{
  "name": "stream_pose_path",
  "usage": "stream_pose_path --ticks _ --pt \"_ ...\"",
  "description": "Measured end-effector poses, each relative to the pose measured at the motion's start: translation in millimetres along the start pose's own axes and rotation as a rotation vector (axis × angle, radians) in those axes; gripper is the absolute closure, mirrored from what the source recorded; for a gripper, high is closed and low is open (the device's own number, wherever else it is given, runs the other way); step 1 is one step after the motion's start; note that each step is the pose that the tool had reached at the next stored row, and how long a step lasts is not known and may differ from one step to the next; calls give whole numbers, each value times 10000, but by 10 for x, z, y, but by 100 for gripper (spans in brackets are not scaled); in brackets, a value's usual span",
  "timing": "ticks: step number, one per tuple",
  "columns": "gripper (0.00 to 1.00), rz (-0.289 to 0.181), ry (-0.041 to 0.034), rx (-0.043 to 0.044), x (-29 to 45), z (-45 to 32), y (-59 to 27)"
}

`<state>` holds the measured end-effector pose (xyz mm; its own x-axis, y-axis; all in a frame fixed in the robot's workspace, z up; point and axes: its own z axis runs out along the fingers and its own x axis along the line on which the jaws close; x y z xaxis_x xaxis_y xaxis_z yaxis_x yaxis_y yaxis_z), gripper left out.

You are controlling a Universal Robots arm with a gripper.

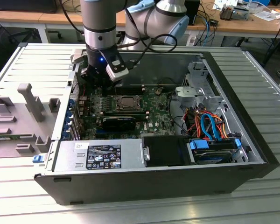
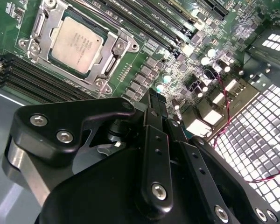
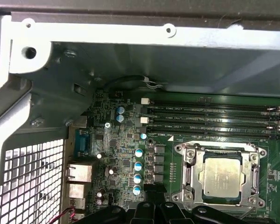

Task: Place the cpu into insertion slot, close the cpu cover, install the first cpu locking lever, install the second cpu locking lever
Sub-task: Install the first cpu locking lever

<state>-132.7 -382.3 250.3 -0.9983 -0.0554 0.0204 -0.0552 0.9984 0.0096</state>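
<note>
The cpu [image 3: 221, 177] lies flat in the insertion slot [image 3: 183, 150] on the green motherboard, its silver-grey top showing in both wrist views [image 2: 77, 44]. The cpu cover [image 3: 194, 173] sits down around the chip as a silver frame, with the cpu showing through its window. In the exterior view the socket [image 1: 129, 101] is at the middle of the board. My gripper [image 2: 157, 100] hangs above the board beside the socket, toward the rear port corner, touching nothing. Its black fingers [image 3: 151, 209] are pressed together and hold nothing. Whether the locking levers are latched cannot be told.
Long black memory slots [image 3: 210, 116] run beside the socket on the side toward the case's far wall. A perforated case wall [image 3: 30, 182] and rear ports [image 3: 79, 173] lie close to the gripper. The drive cage [image 1: 198, 91], coloured cables [image 1: 207, 123] and power supply [image 1: 100, 154] fill the case's other parts.
</note>
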Motion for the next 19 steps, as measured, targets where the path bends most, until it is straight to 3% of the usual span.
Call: stream_pose_path --ticks 14,19 --pt "89 0 0 -1 131 3 8" --pt "89 6 7 4 100 0 5"
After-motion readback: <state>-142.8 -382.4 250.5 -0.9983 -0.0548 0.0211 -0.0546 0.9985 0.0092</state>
